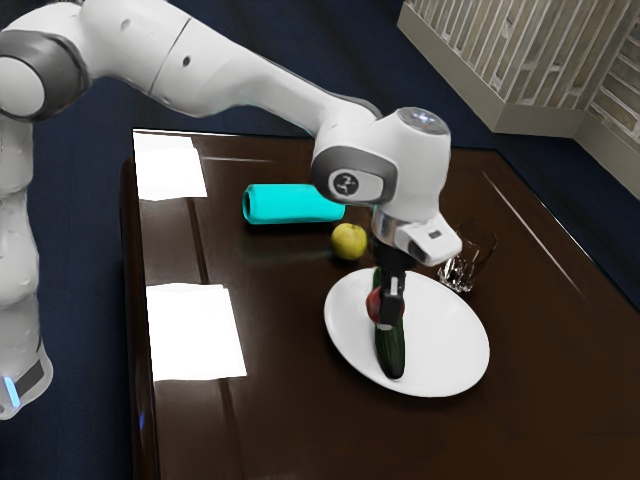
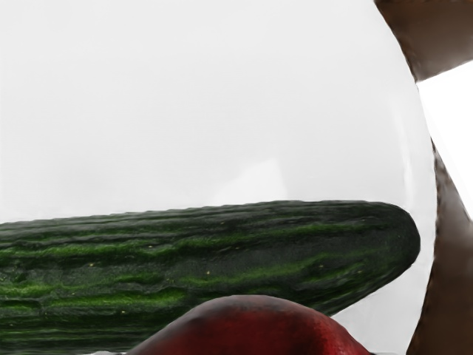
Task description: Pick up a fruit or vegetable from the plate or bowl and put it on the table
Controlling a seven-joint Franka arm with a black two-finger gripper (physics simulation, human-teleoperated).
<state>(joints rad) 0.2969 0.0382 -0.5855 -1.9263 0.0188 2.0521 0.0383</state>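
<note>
A dark red, rounded fruit (image 1: 373, 304) is sitting at the black two-finger gripper (image 1: 388, 322), over the white, round, glossy plate (image 1: 440, 340); whether it is resting on the plate or hanging just above it, the pictures are leaving unclear. The jaws are pointing down at the fruit, but one cannot tell whether they are standing wide, standing narrow or gripping it. Right beside the fruit, a long, dark green, ridged cucumber (image 1: 391, 355) is lying across the plate (its skin is showing brighter green streaks in the wrist view). Under the plate, a dark brown, shiny wooden table (image 1: 280, 400) is reflecting white patches of light. Just beyond the plate's rim, a clear drinking glass (image 1: 470, 255) is standing, and a small, round, yellow fruit (image 1: 349, 241) is resting on the bare wood. Farther off, a bright turquoise cylinder (image 1: 295, 204) is lying on its side, partly hiding behind the white arm (image 1: 260, 80).
</note>
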